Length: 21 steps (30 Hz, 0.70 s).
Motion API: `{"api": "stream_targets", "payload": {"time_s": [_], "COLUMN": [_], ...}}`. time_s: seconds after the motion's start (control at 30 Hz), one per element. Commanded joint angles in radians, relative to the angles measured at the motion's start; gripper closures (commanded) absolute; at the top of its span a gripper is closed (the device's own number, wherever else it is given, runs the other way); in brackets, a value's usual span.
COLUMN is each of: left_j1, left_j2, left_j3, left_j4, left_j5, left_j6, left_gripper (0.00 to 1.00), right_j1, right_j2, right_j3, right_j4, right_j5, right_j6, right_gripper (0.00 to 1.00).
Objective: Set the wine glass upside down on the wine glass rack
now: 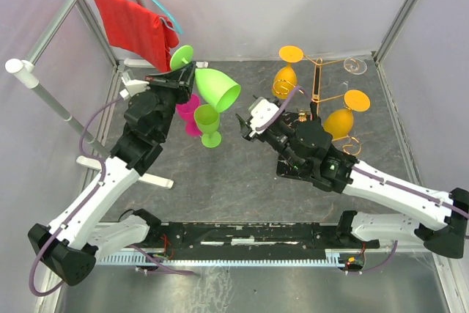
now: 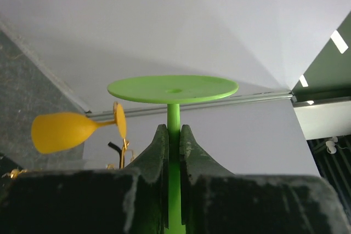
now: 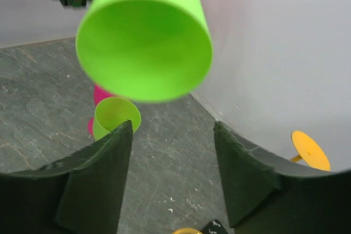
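1. my left gripper point(image 2: 174, 131) is pinched on the stem of the green wine glass point(image 1: 218, 87), holding it tilted above the table.
2. my right gripper point(image 3: 173, 130) is spread wide, just beside the bowl's open mouth.
3. the wine glass rack point(image 1: 317, 78) stands at the far right, well apart from the held glass, with orange glasses point(image 1: 341, 121) hanging on it.

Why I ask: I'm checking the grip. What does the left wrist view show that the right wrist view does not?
Only the left wrist view: the left gripper shut on the stem of the green wine glass, foot uppermost, and an orange glass with its bowl showing.
Only the right wrist view: the held glass's open mouth, the right gripper open and not touching it, a second green glass and a pink glass on the table.
Both: the held glass, and an orange foot.
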Motion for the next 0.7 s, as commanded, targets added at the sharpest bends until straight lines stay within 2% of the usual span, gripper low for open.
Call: {"api": "stream_targets", "payload": {"time_s": [0.0,0.1,0.2,0.4,0.53,0.67], "left_j1": [0.031,0.042,0.043,0.040,0.015,-0.038], "left_j2": [0.005,0.019,0.046,0.087,0.098,0.090], "left_j3": [0.066,0.105,0.172,0.136,0.048,-0.110], "left_j4": [0.103,0.103,0.070,0.154,0.244,0.465], "left_j5": [-0.036,-0.031,0.004,0.178,0.271,0.301], "left_j6": [0.128,0.268,0.528,0.883,1.081,1.250], "left_gripper": [0.97,0.97,0.97,0.97,0.97,0.97], "right_j1": [0.006,0.005,0.005,0.005,0.006,0.006], "right_j2": [-0.077,-0.132,-0.182,-0.183,-0.219,-0.322], "right_j3": [-0.042,-0.053,-0.012,0.204,0.309,0.316], "right_j4": [-0.033,-0.077,-0.194,-0.525,-0.731,-0.831], "right_j5": [0.057,0.111,0.171,0.382,0.537,0.563], "right_j6": [0.023,0.045,0.099,0.209,0.278,0.382], "right_gripper": [0.28,0.25,0.23,0.19,0.17,0.17]}}
